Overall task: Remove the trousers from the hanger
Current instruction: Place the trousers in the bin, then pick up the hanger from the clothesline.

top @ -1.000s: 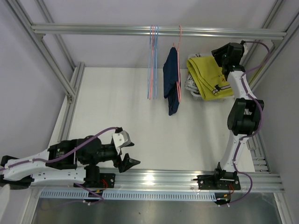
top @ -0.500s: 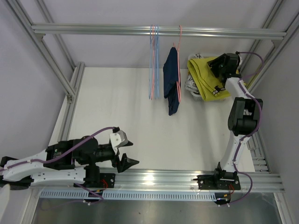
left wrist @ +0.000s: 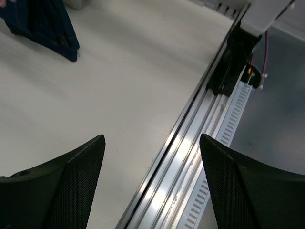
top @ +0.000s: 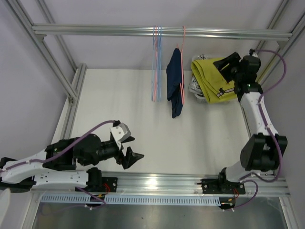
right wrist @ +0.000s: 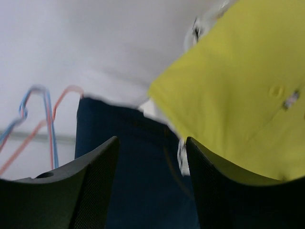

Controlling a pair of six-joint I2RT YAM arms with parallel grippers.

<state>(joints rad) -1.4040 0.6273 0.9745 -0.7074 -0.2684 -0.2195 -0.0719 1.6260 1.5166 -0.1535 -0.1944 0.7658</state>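
Yellow trousers (top: 209, 78) far right carry a small tag (right wrist: 289, 100), unreadable; left gripper (top: 134, 149) and right gripper (top: 227, 64) both gape empty.

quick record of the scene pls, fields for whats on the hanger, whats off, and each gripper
on hanger: navy trousers, draped over the pink hanger on the top rail
empty hangers: blue and pink, just left of it on the rail
off hanger: yellow trousers at the table's far right, lying on a black-and-white print pair
left gripper: open, empty, held up over the table's near edge
right gripper: open, empty, beside the yellow trousers
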